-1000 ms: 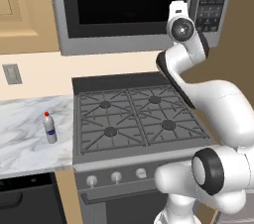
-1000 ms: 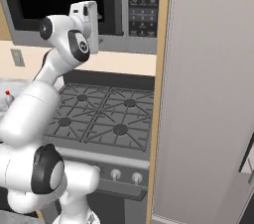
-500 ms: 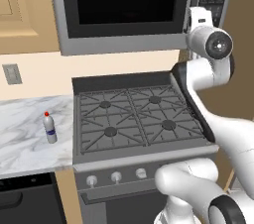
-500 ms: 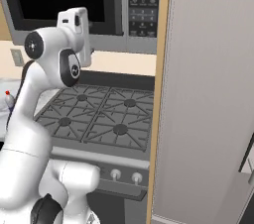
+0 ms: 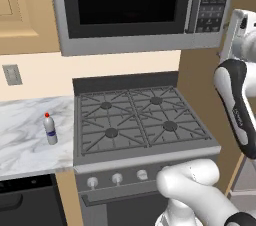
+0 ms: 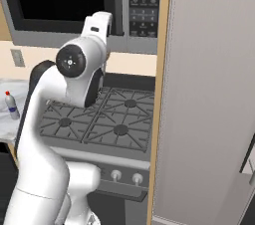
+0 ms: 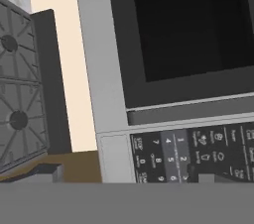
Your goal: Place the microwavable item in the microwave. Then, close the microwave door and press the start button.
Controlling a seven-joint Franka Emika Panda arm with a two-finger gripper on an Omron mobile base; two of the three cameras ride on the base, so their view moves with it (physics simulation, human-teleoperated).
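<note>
Evidently the microwave door (image 5: 127, 0) is shut; the empty, wide-open gripper (image 7: 198, 176) faces the keypad (image 7: 198, 148), seemingly for the start button.

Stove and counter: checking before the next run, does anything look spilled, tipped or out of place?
Nothing stands out. The small bottle stands upright on the marble counter, the stove grates sit level, and the microwave door is shut.
</note>
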